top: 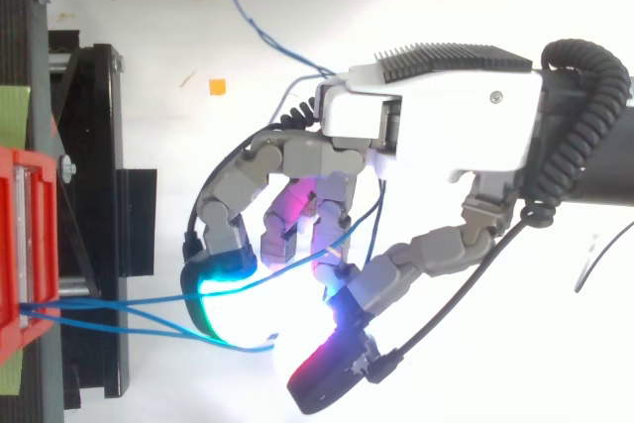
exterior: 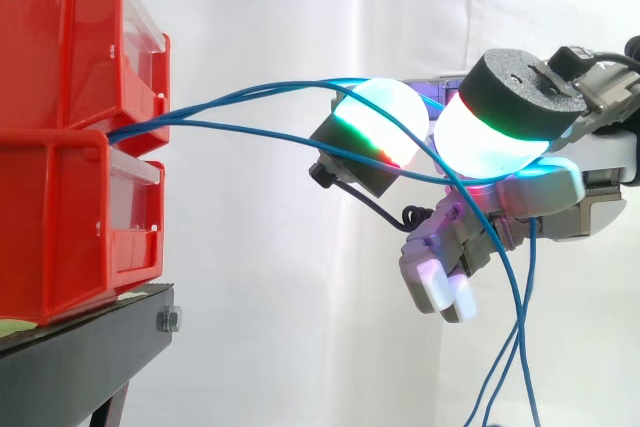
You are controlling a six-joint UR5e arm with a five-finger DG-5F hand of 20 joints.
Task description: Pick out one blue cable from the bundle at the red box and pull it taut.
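Hand (top: 446, 116) position: it is seen at the right of both views, held in the air off the front of the red bins (exterior: 60, 47) and apart from them; its fingers are curled inward, the lower ones folded toward the palm. 2 glowing pads (exterior: 385, 122) are set close together; 1 is lit cyan, green and red, the other white beneath a black cap. Blue cables (exterior: 250, 129) are threaded between these pads and enclosed by the curled fingers; whether the pads actually press on the strands cannot be told.

2 bins are stacked at the left on a black stand (exterior: 90, 357), before the white curtain (exterior: 280, 297); the cables are seen to leave the stack at the seam between the upper and the lower bin. At least 2 strands are run from that seam across to the hand; 1 is arched upward and laid over the coloured pad, the other is passed lower, under the pads. Between bins and hand the strands are gently bowed, not drawn straight. Below the hand the loose lengths are hung down to the lower edge of the side view.

In the top view a small orange scrap (top: 217, 86) is shown on the white surface, well apart from the hand.
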